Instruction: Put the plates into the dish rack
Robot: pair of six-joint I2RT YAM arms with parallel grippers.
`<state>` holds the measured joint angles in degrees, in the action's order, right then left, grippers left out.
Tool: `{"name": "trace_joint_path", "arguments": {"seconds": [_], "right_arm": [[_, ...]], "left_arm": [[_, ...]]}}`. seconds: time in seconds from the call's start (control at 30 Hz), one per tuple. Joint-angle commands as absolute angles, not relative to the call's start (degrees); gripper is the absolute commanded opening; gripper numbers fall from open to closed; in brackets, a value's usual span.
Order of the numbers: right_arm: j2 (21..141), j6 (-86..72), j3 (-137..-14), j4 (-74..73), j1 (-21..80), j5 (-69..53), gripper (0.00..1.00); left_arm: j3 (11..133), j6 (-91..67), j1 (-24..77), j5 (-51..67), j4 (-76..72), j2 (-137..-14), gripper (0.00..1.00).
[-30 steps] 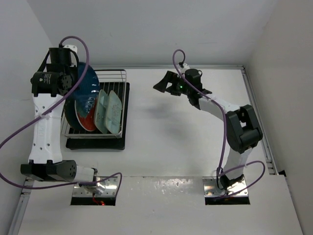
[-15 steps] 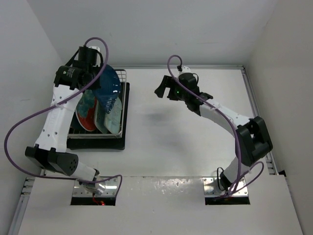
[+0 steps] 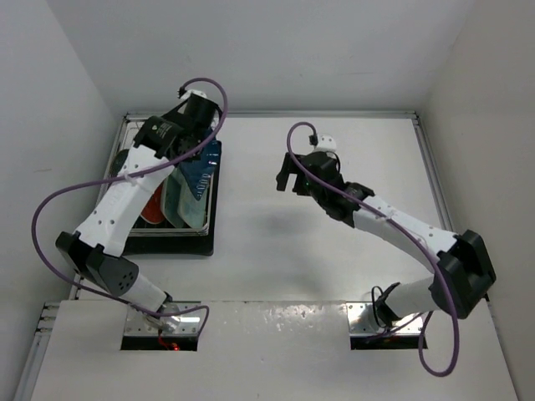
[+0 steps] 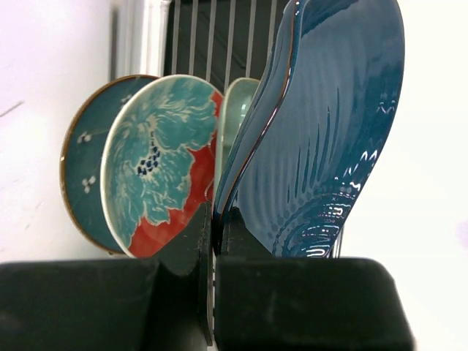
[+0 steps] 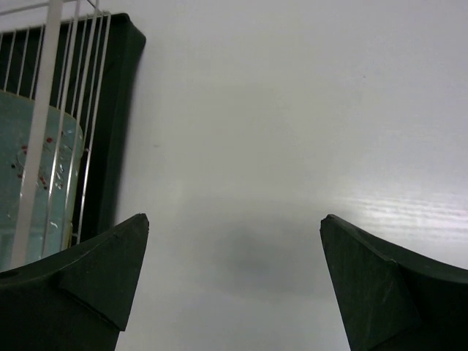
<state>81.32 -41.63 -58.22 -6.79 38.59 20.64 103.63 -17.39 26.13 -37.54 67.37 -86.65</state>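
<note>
- Leaf plate [image 4: 322, 131], blue: clamped in left gripper [image 4: 213, 219], over dish rack [image 4: 197, 36].
- Teal plate [image 4: 80, 175], red plate [image 4: 161, 168], mint plate [image 4: 238, 102]: upright in rack.
- Right gripper [image 5: 232, 219]: fingers apart, above table [image 5: 292, 110], right of rack.

I can read no text, label, brand, number or sign in any of my 3 camera views; nothing legible shows anywhere.
</note>
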Motion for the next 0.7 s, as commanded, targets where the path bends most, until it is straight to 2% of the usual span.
{"name": "trace_joint_path", "arguments": {"seconds": [0.0,0.17,0.37,0.67], "right_arm": [[75.8,-43.7,-54.9,-8.4,40.5,27.9,1.00],[71.8,-44.7,-51.9,-10.3,43.5,32.0,1.00],[68.7,-44.6,-50.9,-12.0,47.8,38.1,1.00],[65.5,-45.4,-49.5,-14.2,51.6,43.1,1.00]], "left_arm": [[104.5,-22.5,28.8,-49.8,64.6,-85.8,0.00],[103.4,-30.2,34.7,-61.3,68.5,-87.8,0.00],[99.7,-39.2,40.2,-68.3,72.8,-91.1,0.00],[95.3,-46.5,40.8,-73.3,74.5,-93.6,0.00]]}}
